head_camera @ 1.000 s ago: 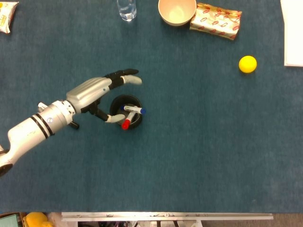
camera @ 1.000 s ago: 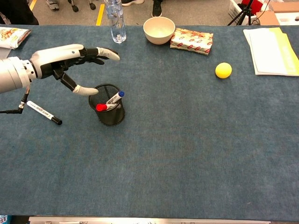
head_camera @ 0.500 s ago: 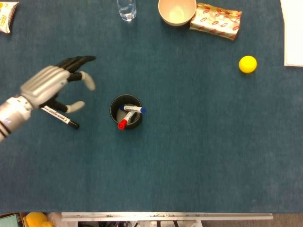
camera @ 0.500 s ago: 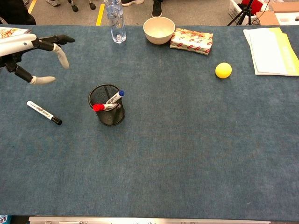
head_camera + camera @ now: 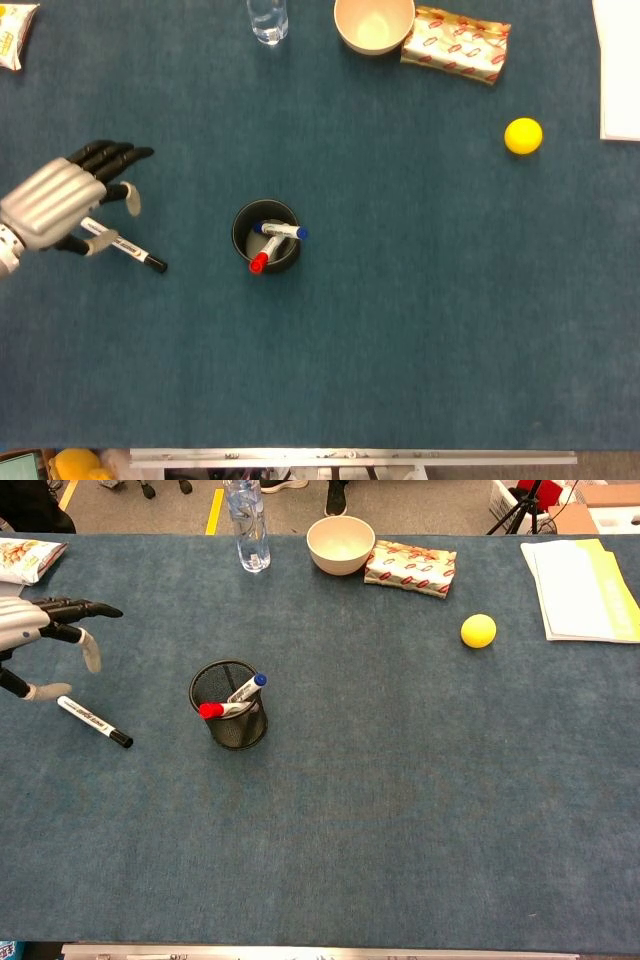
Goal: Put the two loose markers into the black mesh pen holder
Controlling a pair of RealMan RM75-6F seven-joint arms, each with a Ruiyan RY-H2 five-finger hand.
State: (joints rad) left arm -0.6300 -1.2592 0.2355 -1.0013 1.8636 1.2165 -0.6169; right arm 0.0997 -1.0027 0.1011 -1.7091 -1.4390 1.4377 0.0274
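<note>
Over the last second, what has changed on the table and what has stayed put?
The left hand pulled away from the pen holder, moving left until it hangs open above the black marker lying on the table. It took hold of nothing. The red marker and blue marker stayed in the holder, and the black marker, bowl and yellow ball did not move.

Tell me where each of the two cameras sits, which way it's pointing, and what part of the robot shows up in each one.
Head view: sits high, looks almost straight down on the table; the left hand shows at the left edge, fingers spread above the black marker.
Chest view: sits lower at the near table edge, looks forward and down, floor visible beyond; only the left hand's fingers show.
Shared: left hand, black marker, pen holder with two markers, bowl, yellow ball. No right hand in either.
</note>
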